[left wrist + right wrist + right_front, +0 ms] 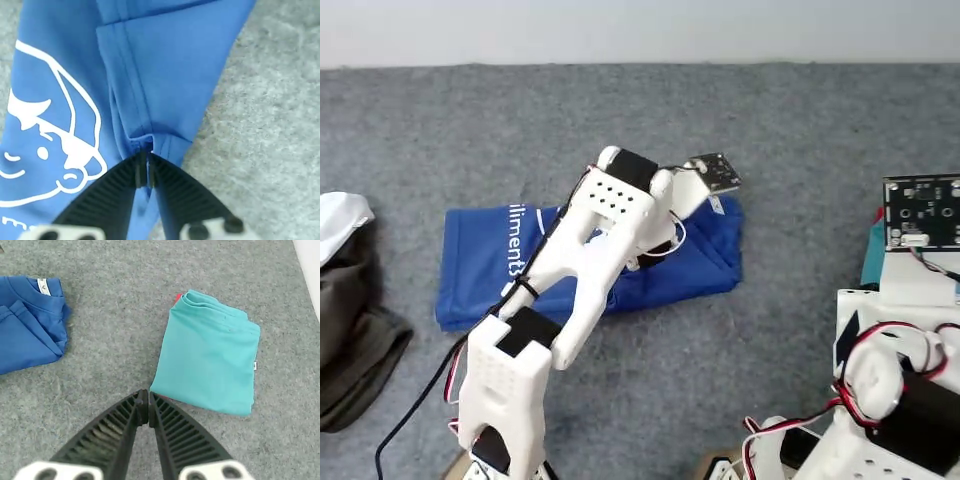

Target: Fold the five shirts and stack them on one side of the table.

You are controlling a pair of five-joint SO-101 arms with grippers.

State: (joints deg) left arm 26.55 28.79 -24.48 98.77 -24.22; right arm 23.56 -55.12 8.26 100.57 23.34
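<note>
One left arm outstretched, fingers pinching shirt

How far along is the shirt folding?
Done: folded teal shirt lies flat, red fabric showing at its corner. In hand: left jaws pinch the partly folded blue printed shirt. To do: crumpled white shirt and dark grey garment, heaped aside.

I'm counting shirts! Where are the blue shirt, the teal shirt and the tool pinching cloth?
blue shirt [480,262], high view, flat part beside the print.
teal shirt [207,360], right wrist view, middle of its folded top.
left tool [144,159], left wrist view, between its tips, shut on blue cloth.
</note>
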